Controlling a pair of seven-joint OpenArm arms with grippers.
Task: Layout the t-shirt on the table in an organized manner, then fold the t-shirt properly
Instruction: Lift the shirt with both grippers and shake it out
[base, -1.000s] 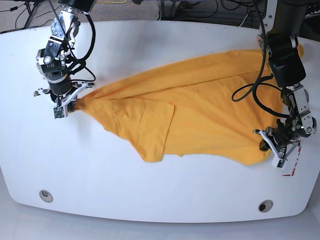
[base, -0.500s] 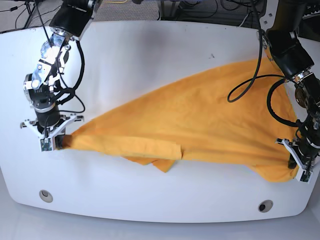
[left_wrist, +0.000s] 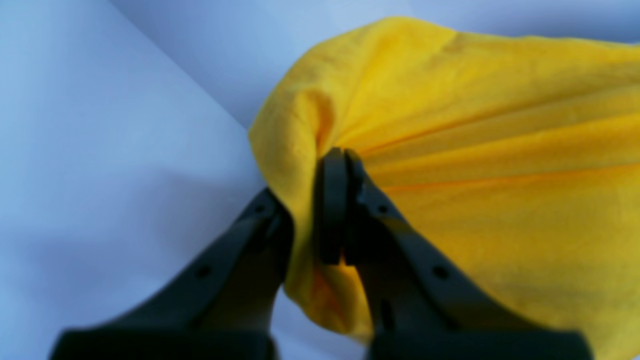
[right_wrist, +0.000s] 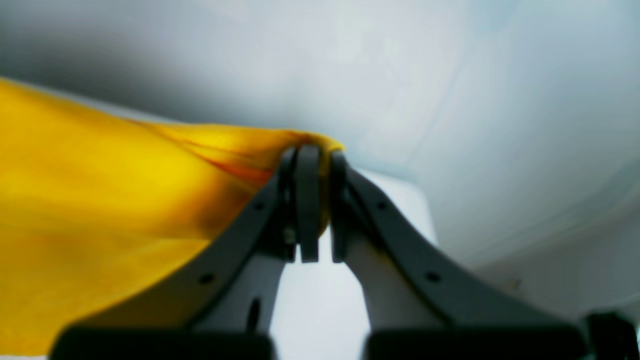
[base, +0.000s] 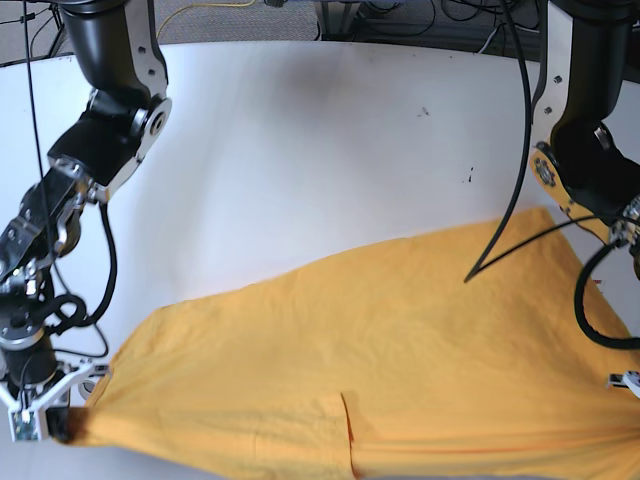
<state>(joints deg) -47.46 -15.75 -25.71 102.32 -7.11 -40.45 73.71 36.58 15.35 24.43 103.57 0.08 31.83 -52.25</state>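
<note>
The orange-yellow t-shirt (base: 400, 340) is held up, stretched wide above the near part of the white table (base: 300, 150), with a folded flap (base: 345, 430) near its lower edge. My right gripper (base: 58, 428) is at the near left, shut on the shirt's left corner (right_wrist: 280, 142); the right wrist view shows its fingers (right_wrist: 307, 200) pinching bunched cloth. My left gripper (left_wrist: 336, 165) is shut on a gathered fold of the shirt (left_wrist: 475, 150). In the base view it is almost cut off at the right edge.
A black cable (base: 520, 235) from the arm on the right hangs over the shirt's upper right part. Small dark marks (base: 467, 178) dot the tabletop. More cables and equipment (base: 400, 20) sit behind the far edge.
Both arms have risen, lifting the t-shirt with them. The cloth has spread wider and flatter, and the hanging flap now lies at the shirt's lower edge.
</note>
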